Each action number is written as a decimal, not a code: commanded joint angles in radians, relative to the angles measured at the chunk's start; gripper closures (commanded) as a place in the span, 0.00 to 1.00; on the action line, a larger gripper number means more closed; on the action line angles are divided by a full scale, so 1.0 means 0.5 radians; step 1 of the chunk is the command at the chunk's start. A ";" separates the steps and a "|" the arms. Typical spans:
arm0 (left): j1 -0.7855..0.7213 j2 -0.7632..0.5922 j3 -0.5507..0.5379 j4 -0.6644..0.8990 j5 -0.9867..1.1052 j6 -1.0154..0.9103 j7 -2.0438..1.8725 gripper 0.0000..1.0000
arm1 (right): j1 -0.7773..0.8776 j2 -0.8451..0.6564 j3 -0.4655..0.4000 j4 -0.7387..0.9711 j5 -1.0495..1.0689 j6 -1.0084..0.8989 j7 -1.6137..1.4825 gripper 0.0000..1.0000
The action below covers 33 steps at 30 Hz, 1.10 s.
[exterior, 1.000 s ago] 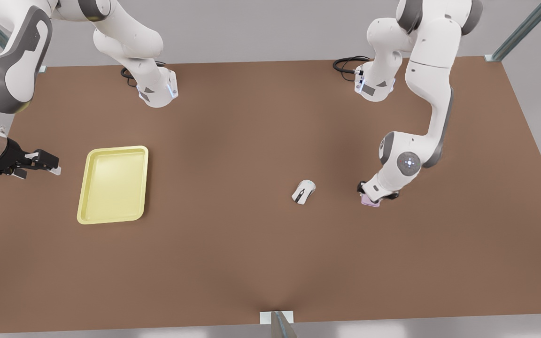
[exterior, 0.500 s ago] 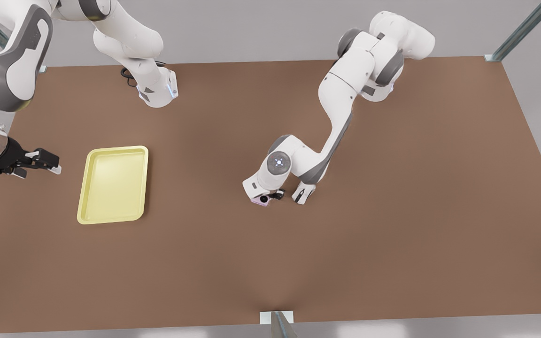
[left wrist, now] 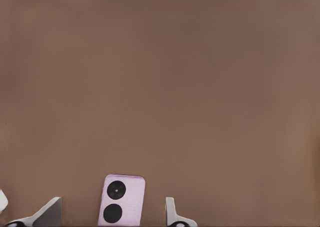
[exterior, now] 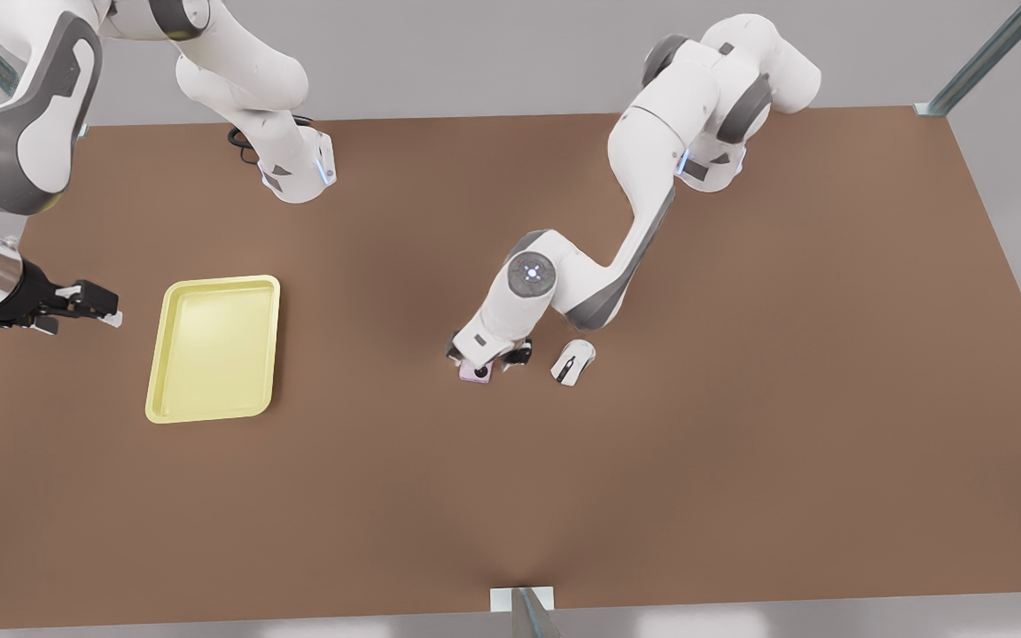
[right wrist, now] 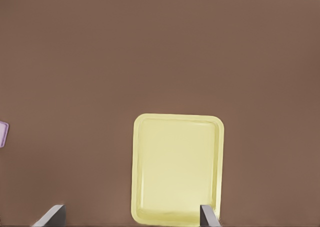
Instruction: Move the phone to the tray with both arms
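**Two robot arms over a brown surface, phone lying between spread jaws**

A plain matte brown surface (exterior: 510, 496) is filling the scene, with grey walls behind it and metal frame posts (exterior: 989, 53) standing at its corners. No brand, label or readable writing is showing anywhere.

Near the middle of the surface, the left gripper (exterior: 486, 356) is hovering low over the phone (exterior: 476, 373), a pale pink slab with two dark circles on its face. In the left wrist view the phone (left wrist: 123, 201) is lying flat on the brown surface between the jaws, which are spread wide with a gap on each side, touching nothing. A white computer mouse (exterior: 572, 361) is sitting just beside the phone, on the front view's right.

Well apart, toward the front view's left, the pale yellow tray (exterior: 214, 347) is lying with its long side running near to far. The right gripper (exterior: 101, 308) is waiting just beyond the tray's left side, pointing toward it; in the right wrist view the tray (right wrist: 177, 168) is showing between its fingertips (right wrist: 54, 215), which are spread apart and holding nothing.
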 commanded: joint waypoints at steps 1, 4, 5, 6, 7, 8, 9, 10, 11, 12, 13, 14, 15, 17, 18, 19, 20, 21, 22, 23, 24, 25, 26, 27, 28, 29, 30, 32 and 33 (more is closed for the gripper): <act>0.182 -0.176 0.005 -0.010 -0.150 -0.544 -0.052 0.00 | 0.079 0.029 0.025 -0.004 0.020 -0.031 0.012 0.00; 0.259 -0.416 0.229 -0.013 -0.202 -0.912 0.368 0.00 | 0.508 0.121 0.028 -0.013 0.029 0.018 0.159 0.00; 0.262 -0.449 0.290 -0.013 -0.223 -0.989 0.374 0.00 | 0.576 0.158 0.028 -0.025 0.029 0.046 0.263 0.00; 0.262 -0.477 0.327 -0.013 -0.230 -1.032 0.405 0.00 | 0.594 0.179 0.034 -0.096 0.206 0.104 0.447 0.00; 0.262 -0.480 0.370 -0.013 -0.260 -1.063 0.442 0.00 | 0.692 0.179 0.043 -0.154 0.240 0.227 0.638 0.00; 0.259 -0.489 0.398 -0.013 -0.273 -1.084 0.460 0.00 | 0.800 0.204 0.040 -0.157 0.210 0.288 0.708 0.00; 0.262 -0.489 0.410 -0.013 -0.273 -1.084 0.460 0.00 | 0.931 0.256 0.040 -0.154 0.179 0.362 0.965 0.00; 0.262 -0.493 0.413 -0.010 -0.273 -1.087 0.451 0.00 | 1.070 0.327 0.037 -0.151 0.154 0.497 1.171 0.00; 0.259 -0.499 0.413 -0.007 -0.266 -1.093 0.430 0.00 | 1.119 0.382 0.034 -0.145 0.158 0.564 1.297 0.00; 0.259 -0.508 0.517 -0.007 -0.266 -1.118 0.433 0.00 | 1.174 0.443 0.031 -0.136 0.158 0.632 1.447 0.00; 0.289 -0.505 0.646 -0.010 -0.312 -1.164 0.445 0.00 | 1.241 0.514 0.025 -0.133 0.158 0.730 1.619 0.00; 0.320 -0.523 0.735 0.008 -0.346 -1.195 0.427 0.00 | 1.288 0.600 0.025 -0.127 0.158 0.822 1.794 0.00; 0.320 -0.529 0.855 0.014 -0.184 -1.210 0.457 0.00 | 1.327 0.686 0.022 -0.124 0.158 0.923 1.883 0.00; 0.323 -0.569 0.999 -0.001 -0.156 -1.219 1.165 0.00 | 1.426 0.842 0.016 -0.090 0.038 1.055 2.073 0.00; 0.323 -0.575 1.045 -0.001 -0.150 -1.293 1.426 0.00 | 1.441 0.885 0.016 -0.078 0.032 1.123 2.156 0.00; 0.409 -0.680 0.963 -0.019 -0.083 -1.308 1.516 0.00 | 1.447 0.931 0.016 -0.047 0.035 1.160 2.331 0.00; 0.645 -0.771 0.610 -0.050 0.052 -1.302 1.497 0.00 | 1.447 0.962 0.016 -0.038 0.032 1.163 2.435 0.00; 0.863 -0.864 0.282 -0.142 0.298 -1.287 1.503 0.00 | 1.450 0.980 0.016 -0.041 0.029 1.193 2.574 0.00; 0.989 -0.885 0.149 -0.145 0.313 -1.275 1.497 0.00 | 1.481 1.002 0.019 -0.044 -0.094 1.199 2.512 0.00; 1.066 -0.910 0.073 -0.167 0.316 -1.268 1.491 0.00 | 1.493 1.026 0.019 -0.047 -0.048 1.202 2.546 0.00; 1.136 -0.980 -0.004 -0.332 0.326 -1.097 1.488 0.00 | 1.493 1.035 0.019 -0.053 -0.045 1.242 2.641 0.00; 1.179 -0.990 -0.029 -0.366 0.326 -1.066 1.488 0.00 | 1.496 1.051 0.019 -0.056 -0.048 1.249 2.666 0.00; 1.235 -0.977 -0.108 -0.381 0.356 -1.063 1.482 0.00 | 1.496 1.054 0.019 -0.056 -0.048 1.249 2.672 0.00; 1.235 -0.950 -0.111 -0.375 0.375 -1.066 1.479 0.00 | 1.496 1.063 0.019 -0.056 -0.082 1.249 2.672 0.00; 1.225 -0.907 -0.111 -0.363 0.375 -1.084 1.482 0.00 | 1.496 1.066 0.019 -0.065 -0.076 1.298 2.672 0.00; 1.219 -0.888 -0.111 -0.360 0.375 -1.084 1.479 0.00 | 1.496 1.081 0.022 -0.068 -0.051 1.313 2.672 0.00; 1.219 -0.882 -0.108 -0.360 0.378 -1.084 1.482 0.00 | 1.502 1.094 0.022 -0.087 -0.051 1.353 2.672 0.00; 1.219 -0.867 -0.105 -0.360 0.393 -1.084 1.479 0.00 | 1.530 1.152 0.022 -0.102 -0.051 1.436 2.721 0.00; 1.219 -0.861 -0.099 -0.363 0.393 -1.087 1.479 0.00 | 1.530 1.170 0.022 -0.121 -0.051 1.478 2.773 0.00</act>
